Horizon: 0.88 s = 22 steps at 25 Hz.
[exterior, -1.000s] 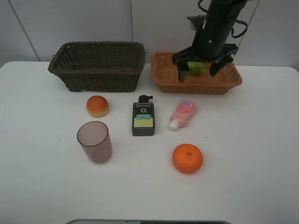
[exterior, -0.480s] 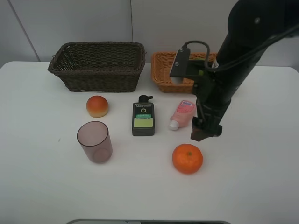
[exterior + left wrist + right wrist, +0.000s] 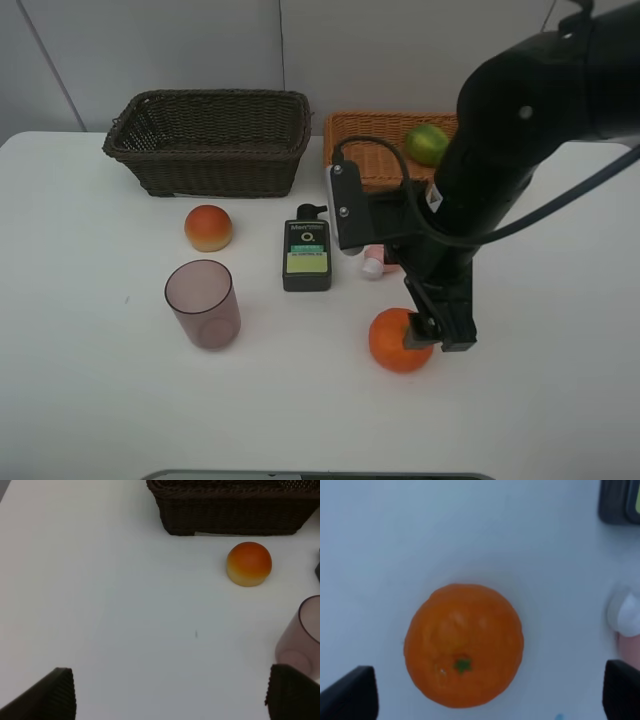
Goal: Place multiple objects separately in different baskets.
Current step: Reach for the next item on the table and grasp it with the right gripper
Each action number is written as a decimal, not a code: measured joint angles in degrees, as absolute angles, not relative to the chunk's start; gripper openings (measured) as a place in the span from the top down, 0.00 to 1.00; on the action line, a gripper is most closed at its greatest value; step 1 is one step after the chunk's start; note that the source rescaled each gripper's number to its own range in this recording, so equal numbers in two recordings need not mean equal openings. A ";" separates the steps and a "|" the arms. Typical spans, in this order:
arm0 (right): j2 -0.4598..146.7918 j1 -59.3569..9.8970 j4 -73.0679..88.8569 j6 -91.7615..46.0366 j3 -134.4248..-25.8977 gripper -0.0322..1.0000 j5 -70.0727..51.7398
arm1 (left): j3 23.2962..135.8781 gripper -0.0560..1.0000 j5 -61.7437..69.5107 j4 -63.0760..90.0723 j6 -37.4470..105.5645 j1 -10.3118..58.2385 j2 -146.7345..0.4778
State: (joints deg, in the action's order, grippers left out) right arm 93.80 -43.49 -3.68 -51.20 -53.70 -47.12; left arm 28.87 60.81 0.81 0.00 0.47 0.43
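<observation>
My left pincer (image 3: pixel 172 695) gapes over the table (image 3: pixel 115 595); my right pincer (image 3: pixel 485 692) gapes above the orange (image 3: pixel 464 645).
The left pincer holds nothing. The peach-like fruit (image 3: pixel 249 563) lies ahead of it, toward its right finger, with the dark brown basket (image 3: pixel 235 515) beyond and the mauve cup (image 3: pixel 302 635) just beside that finger. The right pincer is spread wide, with the orange on the table below its fingers and apart from both. The black bottle (image 3: pixel 306 256) and pink tube (image 3: pixel 625 615) lie near it, on the side toward my left arm. The green fruit (image 3: pixel 427 143) rests in the light tan basket (image 3: pixel 365 150), well beyond it.
</observation>
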 joint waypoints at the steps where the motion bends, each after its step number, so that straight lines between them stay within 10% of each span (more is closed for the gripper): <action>1: 94.24 -43.49 -3.68 -51.20 -53.24 0.00 -46.28 | 28.87 0.07 60.81 0.81 0.00 0.47 0.43; 22: 98.20 -42.98 -1.93 -57.41 -45.99 0.00 -36.40 | 28.87 0.07 60.81 0.81 0.00 0.47 0.43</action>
